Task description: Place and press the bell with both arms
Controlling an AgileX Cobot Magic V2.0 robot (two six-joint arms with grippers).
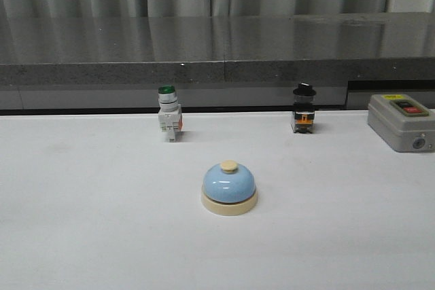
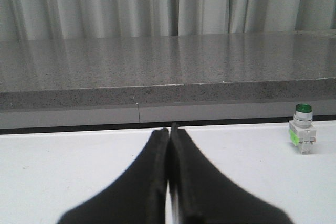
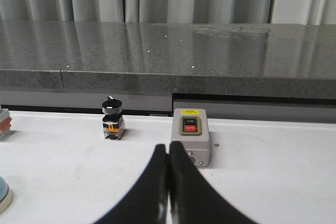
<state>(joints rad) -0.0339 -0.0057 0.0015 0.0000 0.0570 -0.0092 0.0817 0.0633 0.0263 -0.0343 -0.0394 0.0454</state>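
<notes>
The light-blue bell (image 1: 229,186) with cream base and knob stands upright in the middle of the white table, nothing touching it. Only its edge (image 3: 4,196) shows in the right wrist view. Neither arm appears in the front view. In the left wrist view my left gripper (image 2: 169,129) is shut, its black fingers pressed together over bare table with nothing between them. My right gripper (image 3: 168,147) is also shut and empty, high over the table and pointing toward the grey switch box.
A green-capped white push-button (image 1: 168,121) (image 2: 302,136) stands at the back left. A black-capped switch (image 1: 304,109) (image 3: 112,118) stands at the back right. A grey ON/OFF switch box (image 1: 402,121) (image 3: 191,136) lies far right. A dark stone ledge (image 1: 217,49) runs behind the table.
</notes>
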